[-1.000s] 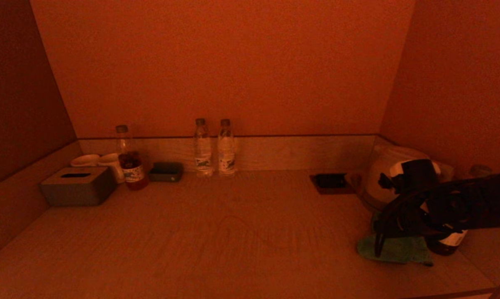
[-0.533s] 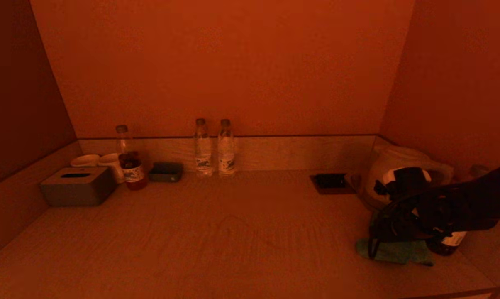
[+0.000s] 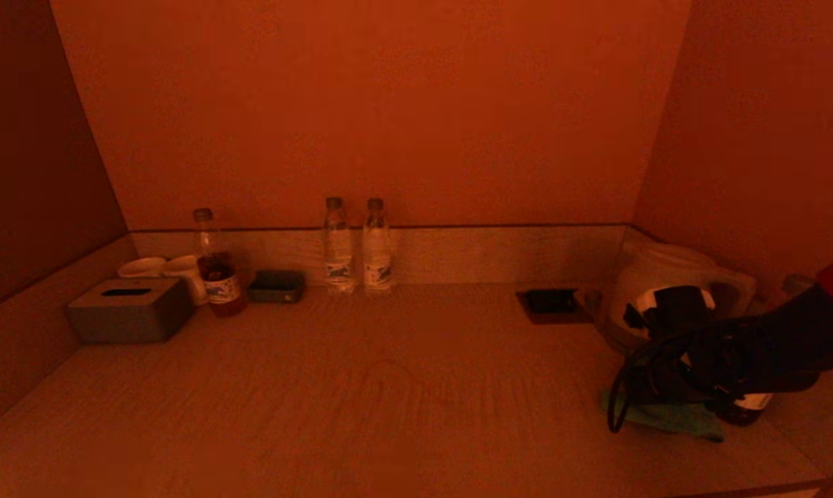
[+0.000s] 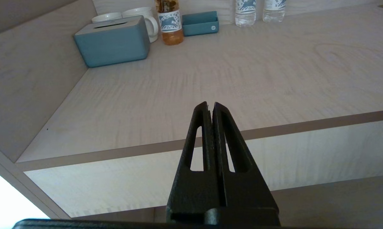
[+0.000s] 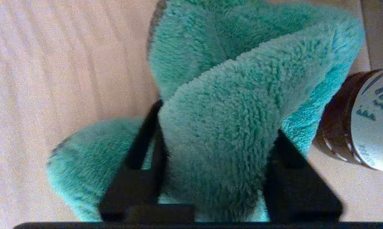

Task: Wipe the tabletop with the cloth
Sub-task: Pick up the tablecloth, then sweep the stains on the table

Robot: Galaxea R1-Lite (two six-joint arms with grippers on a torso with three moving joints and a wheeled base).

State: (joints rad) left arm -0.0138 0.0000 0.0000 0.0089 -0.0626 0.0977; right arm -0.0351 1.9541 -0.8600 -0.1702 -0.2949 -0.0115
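Note:
A teal fluffy cloth point(image 3: 672, 418) lies bunched on the light wooden tabletop point(image 3: 388, 387) at the front right. My right gripper point(image 3: 661, 395) is down on it. In the right wrist view its fingers point(image 5: 147, 146) stand apart, open, with a raised fold of the cloth point(image 5: 223, 127) filling the gap between them point(image 5: 219, 117). My left gripper point(image 4: 210, 104) is shut and empty, parked in front of and below the table's front edge, out of the head view.
A brown bottle point(image 3: 741, 409) stands right beside the cloth and a white kettle point(image 3: 665, 277) behind it. At the back stand two water bottles point(image 3: 357, 245), a dark socket plate point(image 3: 551, 303), a tea bottle point(image 3: 217, 273), a small tray point(image 3: 276, 286), cups point(image 3: 160, 266) and a tissue box point(image 3: 129, 310).
My right arm has come down and moved slightly to the left, settling the gripper onto the cloth. The cloth now shows less from under it.

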